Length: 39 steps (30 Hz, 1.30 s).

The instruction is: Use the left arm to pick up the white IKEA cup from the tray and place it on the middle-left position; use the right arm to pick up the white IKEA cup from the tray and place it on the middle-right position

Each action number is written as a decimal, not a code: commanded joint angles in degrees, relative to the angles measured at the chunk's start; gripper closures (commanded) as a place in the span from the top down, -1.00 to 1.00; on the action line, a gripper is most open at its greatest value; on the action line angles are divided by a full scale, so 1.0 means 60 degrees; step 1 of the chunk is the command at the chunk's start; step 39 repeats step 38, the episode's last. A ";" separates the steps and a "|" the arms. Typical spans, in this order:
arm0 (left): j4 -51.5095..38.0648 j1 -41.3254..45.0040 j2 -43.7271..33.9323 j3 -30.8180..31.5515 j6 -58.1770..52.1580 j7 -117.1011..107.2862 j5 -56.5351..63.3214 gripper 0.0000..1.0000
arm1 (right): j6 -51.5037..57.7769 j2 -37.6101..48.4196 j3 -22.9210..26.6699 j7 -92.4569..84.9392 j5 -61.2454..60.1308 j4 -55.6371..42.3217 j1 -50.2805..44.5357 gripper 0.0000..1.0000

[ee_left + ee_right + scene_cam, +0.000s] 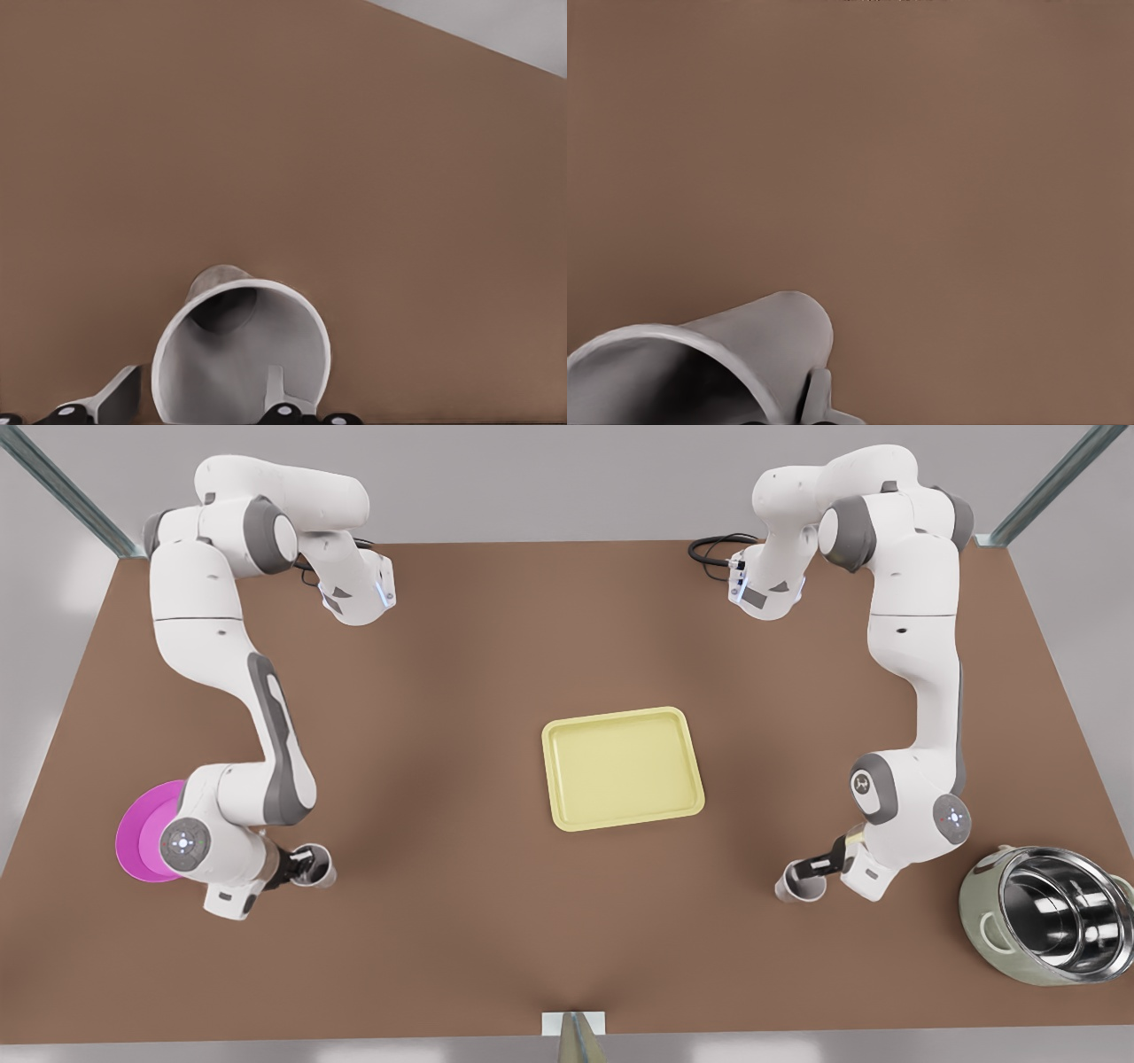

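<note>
Brown tabletop (496, 921) is stretching under both my arms, grey walls behind it. Pale yellow tray (623, 769) is lying near the middle, bare.

My left gripper (303, 865) is sitting toward the front view's left, low to the table, fingers straddling the rim of a white cup (317, 866) — one finger (276, 390) inside the wall, the other outside, open with the wall loose between them. Round magenta dish (146, 833) is lying just behind that wrist, partly hidden by the arm.

My right gripper (811, 871) is sitting toward the front view's right, pinching the rim of the second white cup (793, 883). Steel-lined pot (1050, 912) is standing near the table's edge, apart from that cup. Both cups are well apart from the tray, nothing lying between them and it.

Left wrist view is looking straight into the cup's mouth (239, 359), showing the grey inside and the narrow base beyond. Right wrist view is catching its cup (709, 367) more from the side, outer wall and rim edge, with one finger (818, 394) against the outside. Whether either cup's base is touching the table, I cannot tell.
</note>
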<state>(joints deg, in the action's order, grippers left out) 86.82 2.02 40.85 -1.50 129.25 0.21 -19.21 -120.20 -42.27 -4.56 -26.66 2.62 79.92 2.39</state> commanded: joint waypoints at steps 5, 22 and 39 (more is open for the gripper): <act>-0.0012 -0.0015 -0.0011 -0.0028 -0.0184 0.0594 0.0550 1.00 | -0.0811 -0.0338 0.0013 -0.2691 0.0369 -0.0019 -0.0075 -1.00; -0.0115 -0.0030 -0.4343 -0.0043 -0.5470 0.0580 0.2701 1.00 | -0.0519 -0.0193 0.0453 -0.2427 0.0193 -0.0165 -0.0471 0.81; -0.0114 0.0336 -0.4889 0.0177 -0.5443 0.0008 0.2850 1.00 | 0.2339 0.8143 -0.0939 0.4736 -0.1389 0.5753 -0.0691 1.00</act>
